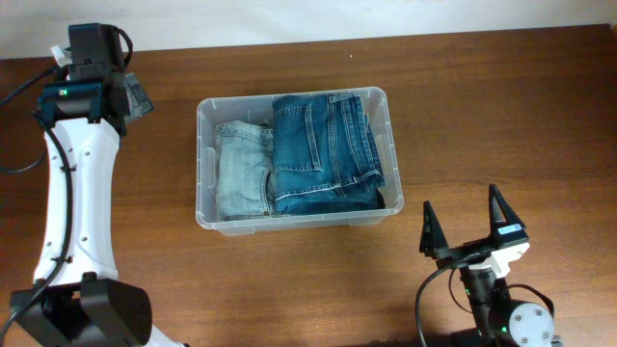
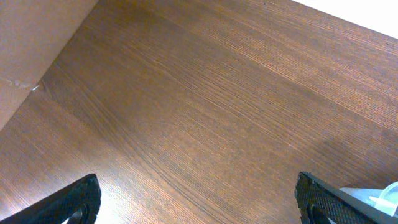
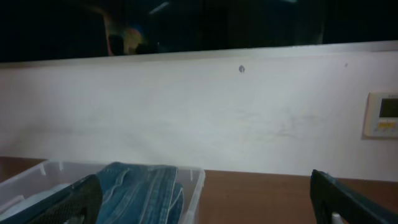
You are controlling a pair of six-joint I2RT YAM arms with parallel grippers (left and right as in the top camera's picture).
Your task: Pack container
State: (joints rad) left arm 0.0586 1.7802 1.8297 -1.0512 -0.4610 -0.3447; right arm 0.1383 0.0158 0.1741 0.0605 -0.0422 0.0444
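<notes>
Clear plastic forms the one container, seen from overhead mid-counter, with two folded pairs of jeans packed inside: a light pair beside a dark pair. In the left wrist view, only bare counter is shown between the wide-open, empty left gripper. In the right wrist view, the right gripper is spread wide and empty, and a white wall is seen beyond the container.

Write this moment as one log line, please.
bin: mid-table | contents: light jeans left, dark jeans right | left jaws: open, empty | right jaws: open, empty
</notes>
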